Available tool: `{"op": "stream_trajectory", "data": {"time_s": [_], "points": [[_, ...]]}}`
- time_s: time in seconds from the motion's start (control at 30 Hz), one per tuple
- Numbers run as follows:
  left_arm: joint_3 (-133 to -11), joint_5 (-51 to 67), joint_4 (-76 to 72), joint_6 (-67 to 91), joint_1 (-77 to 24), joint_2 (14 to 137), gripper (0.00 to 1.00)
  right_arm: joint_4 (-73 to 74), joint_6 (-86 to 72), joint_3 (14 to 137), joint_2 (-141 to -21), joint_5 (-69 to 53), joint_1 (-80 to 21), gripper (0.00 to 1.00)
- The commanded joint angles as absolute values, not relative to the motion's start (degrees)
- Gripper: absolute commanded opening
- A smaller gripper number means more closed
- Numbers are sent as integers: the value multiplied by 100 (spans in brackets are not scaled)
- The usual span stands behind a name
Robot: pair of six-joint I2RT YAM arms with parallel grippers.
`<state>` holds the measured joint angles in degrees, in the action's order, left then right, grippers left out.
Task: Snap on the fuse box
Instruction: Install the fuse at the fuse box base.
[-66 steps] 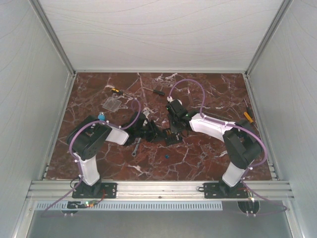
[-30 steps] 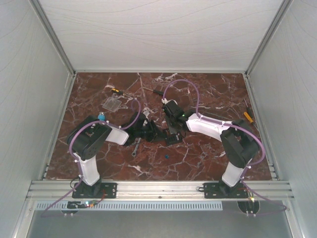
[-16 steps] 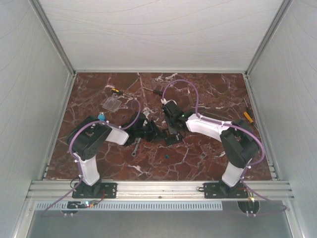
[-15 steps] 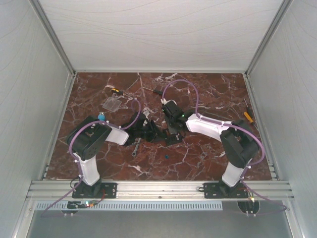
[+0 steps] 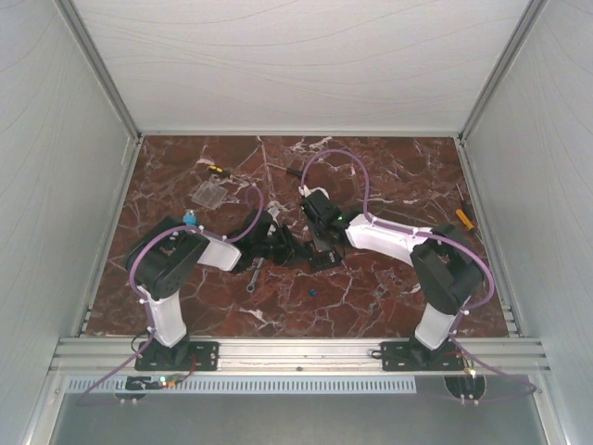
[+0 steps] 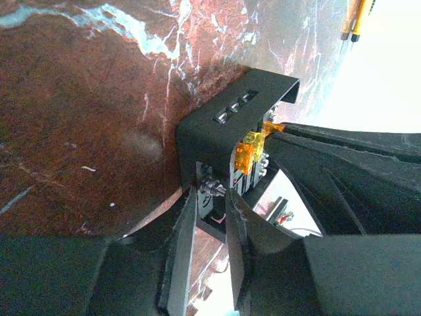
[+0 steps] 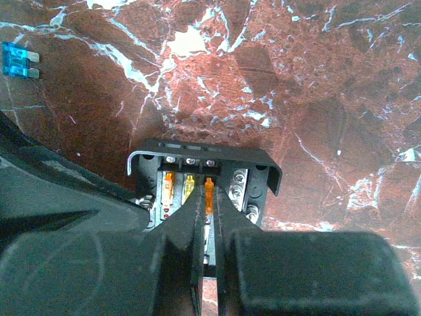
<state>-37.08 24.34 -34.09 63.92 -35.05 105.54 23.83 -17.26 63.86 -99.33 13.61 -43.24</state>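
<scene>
The fuse box [image 5: 323, 259] sits near the middle of the worktop [image 5: 389, 176], between my two arms, and both of them are on it. The left arm [image 5: 218, 252] comes in from 9 o'clock in the top view. Its jaws are clamped on the near wall of the box: in the left wrist view that wall, with a small screw, sits between the two fingers [image 6: 185, 250] with almost no gap. The right arm [image 5: 384, 236] reaches down to the box from the right. Its jaws are nearly together, and a thin orange fuse [image 7: 208, 184] is pinched at their tips, beside one other orange fuse and a yellow one seated in the box. In the right wrist view the long side of the box runs from 9 to 3 o'clock, across the line of the jaws, and the open face with the fuses looks toward that camera.

The clear cover [image 5: 211, 194] lies flat at about 10 o'clock from the box, well apart from it, on the left arm's side. I judge the snapping step is not yet done, because the box is open. The left arm is nearer to the cover, but it is the one that steadies the box, so I think one arm must let go first. A blue fuse [image 7: 14, 61] lies loose on the worktop.
</scene>
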Motion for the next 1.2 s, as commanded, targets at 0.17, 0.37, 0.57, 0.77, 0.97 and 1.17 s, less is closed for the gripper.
{"op": "stream_trajectory", "data": {"time_s": [0.17,0.37,0.57,0.77,0.97,1.17], "points": [[-3691,2161,-3173,6438,-3577,10588,23,2236,-1843,6312,-10108,1652,-4448,0],[-3683,2154,-3173,6442,-3577,10587,23,2076,-1960,6100,-9989,1713,-4447,0],[-3674,2154,-3175,6442,-3586,10587,23,1629,-2074,5828,-9846,1713,-4448,0],[-3677,2134,-3160,6442,-3595,10573,23,1400,-2051,5686,-9808,1748,-4443,0],[-3674,2129,-3164,6449,-3604,10574,23,1551,-1985,5651,-9759,1716,-4449,0],[-3665,2101,-3138,6434,-3599,10542,23,1655,-1849,5748,-9695,1655,-4435,13]]}}
